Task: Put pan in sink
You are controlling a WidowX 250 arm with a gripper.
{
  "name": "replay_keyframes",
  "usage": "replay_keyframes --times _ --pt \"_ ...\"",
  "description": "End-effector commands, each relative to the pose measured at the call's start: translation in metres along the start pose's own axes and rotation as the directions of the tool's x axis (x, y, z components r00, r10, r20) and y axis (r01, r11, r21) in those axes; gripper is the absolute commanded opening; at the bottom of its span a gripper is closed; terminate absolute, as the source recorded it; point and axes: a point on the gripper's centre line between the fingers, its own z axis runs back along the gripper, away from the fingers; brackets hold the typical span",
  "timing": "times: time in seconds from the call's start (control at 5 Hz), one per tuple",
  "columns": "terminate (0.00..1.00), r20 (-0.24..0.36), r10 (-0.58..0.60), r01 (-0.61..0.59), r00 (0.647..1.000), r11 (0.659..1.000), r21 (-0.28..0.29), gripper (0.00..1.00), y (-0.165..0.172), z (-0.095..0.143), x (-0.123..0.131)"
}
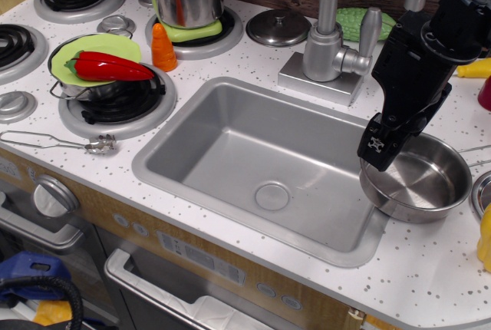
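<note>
- Shiny round shallow stainless-steel pan (420, 180) is sitting on the white speckled worktop (430, 268), overhanging the right rim of the large rectangular grey metal sink (261, 165).
- Black tool (381, 153) is reaching down at the pan's left rim; whether it is gripping cannot be told.
- Chrome tap (330, 38) is standing behind the sink.
</note>
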Motion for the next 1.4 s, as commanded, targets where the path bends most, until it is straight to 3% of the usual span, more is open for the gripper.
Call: replay_keyframes --times 0.0,0.2,0.4,0.6,1.2 --pt "0.00 0.000 0.000 0.000 1.000 1.000 0.000 1.00 0.000 0.000 0.000" --pt "0.00 0.001 -0.142 0.142 0.990 0.989 0.043 1.00 -0.008 -0.001 0.007" --pt "0.00 0.033 -0.319 0.317 0.947 0.947 0.054 1.00 -0.009 -0.009 0.012" --pt "0.00 0.021 -0.381 0.380 0.924 0.924 0.045 1.00 -0.006 -0.017 0.017" --pt "0.00 -0.016 -0.416 0.414 0.909 0.907 -0.084 1.00 -0.003 -0.045 0.009"
